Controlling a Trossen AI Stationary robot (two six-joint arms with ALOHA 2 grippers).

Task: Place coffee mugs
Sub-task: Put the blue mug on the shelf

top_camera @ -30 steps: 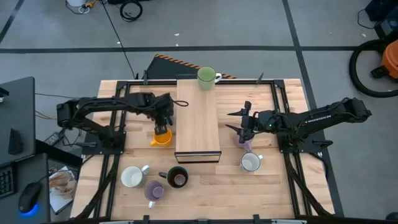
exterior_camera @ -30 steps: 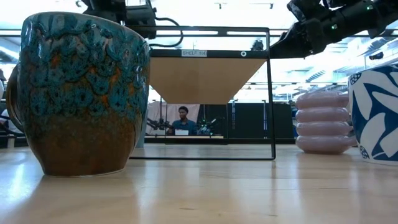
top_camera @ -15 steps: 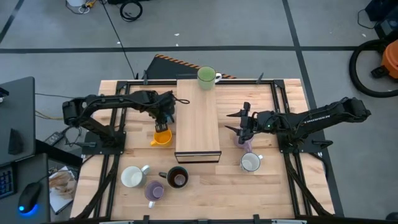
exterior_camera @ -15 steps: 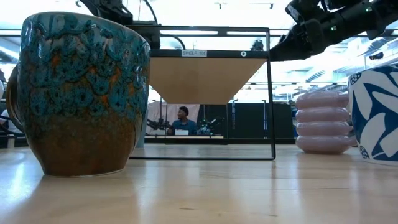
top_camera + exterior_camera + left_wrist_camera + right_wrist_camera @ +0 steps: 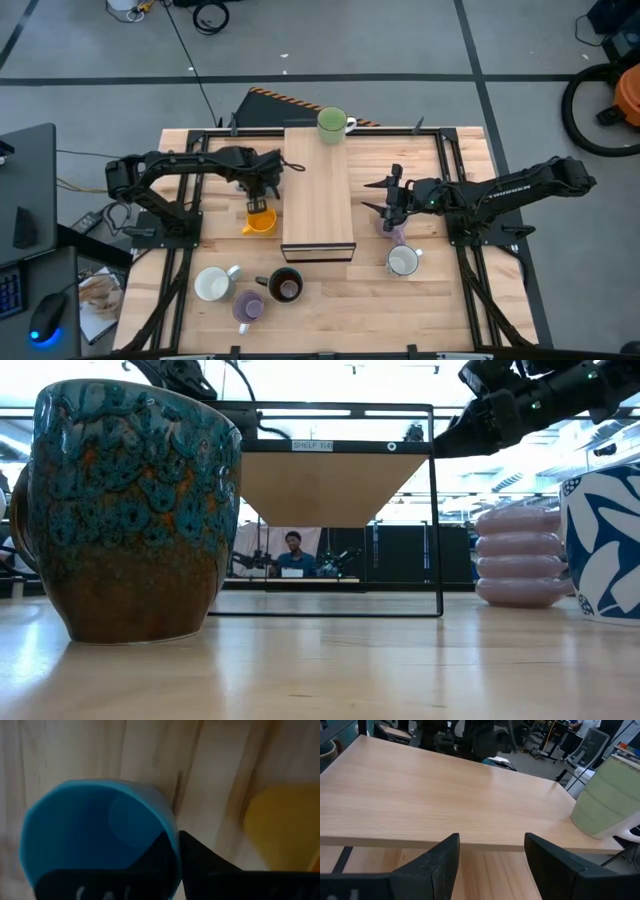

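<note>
A blue mug (image 5: 95,835) shows from above in the left wrist view, next to the orange mug (image 5: 259,221) at the left of the wooden shelf (image 5: 318,190). My left gripper (image 5: 262,196) is shut on the blue mug and hides it in the high view. My right gripper (image 5: 386,205) hangs open at the shelf's right edge, holding nothing, just above a lilac mug (image 5: 397,233). A green mug (image 5: 332,124) stands on the shelf's far end. My left gripper pinches the blue mug's rim (image 5: 172,827), one finger inside the mug and one outside its wall. The fingers (image 5: 200,867) come from above, pointing down. The mug's mouth faces up. Whether its base still rests on the table, I cannot tell.
A white mug (image 5: 403,262) stands near the lilac one on the right. Near the front edge are a white mug (image 5: 212,284), a dark mug (image 5: 285,286) and a lilac mug (image 5: 247,307). The shelf's black frame (image 5: 432,510) rises mid-table.
My left arm's rear links have swung toward the table's right, while its gripper has stayed at the spot beside the orange mug. The mugs that show have not moved.
</note>
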